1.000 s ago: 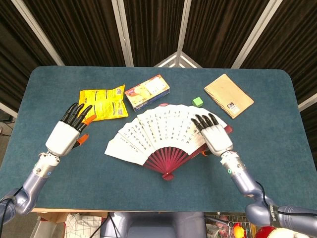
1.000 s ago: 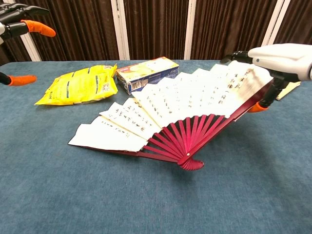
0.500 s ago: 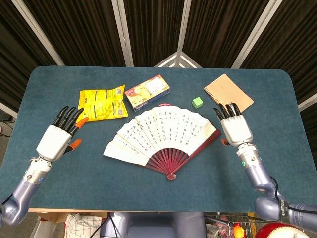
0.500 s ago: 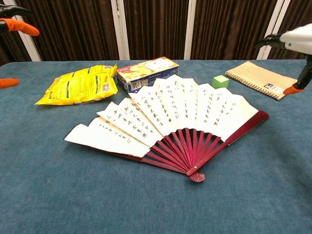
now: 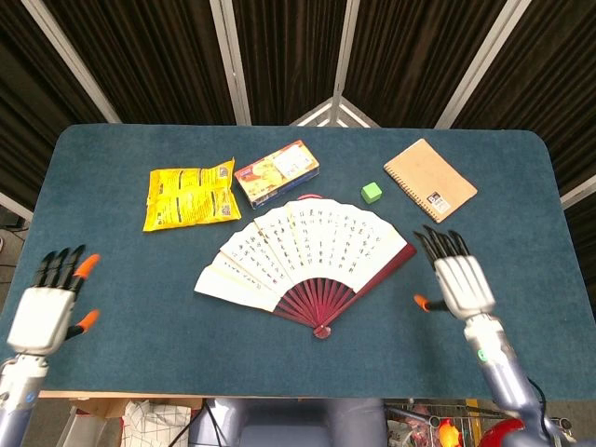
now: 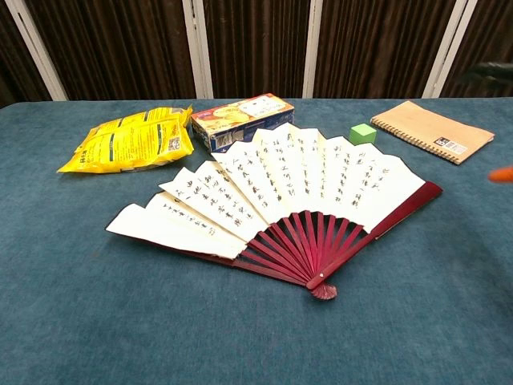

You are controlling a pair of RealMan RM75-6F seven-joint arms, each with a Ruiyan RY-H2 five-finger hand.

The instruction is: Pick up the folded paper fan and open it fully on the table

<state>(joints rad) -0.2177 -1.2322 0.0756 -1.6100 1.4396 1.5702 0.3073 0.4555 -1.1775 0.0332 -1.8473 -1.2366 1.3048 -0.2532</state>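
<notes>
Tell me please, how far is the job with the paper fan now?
Done: the white paper fan with red ribs lies spread open, flat on the blue table. In hand: nothing; the left hand and the right hand are open and clear of it. Left: apparently nothing.

Left robot hand (image 5: 44, 312) sits low at the near left corner of the head view, back of the palm facing up, dark fingers (image 5: 58, 265) spread and pointing away, orange-tipped thumb out to the side, holding nothing. Its grey forearm drops off the bottom edge. Right robot hand (image 5: 459, 279) mirrors it on the near right: palm down, fingers fanned forward, thumb splayed inward, nothing held. In the chest view only a blurred sliver shows at the right edge.
</notes>
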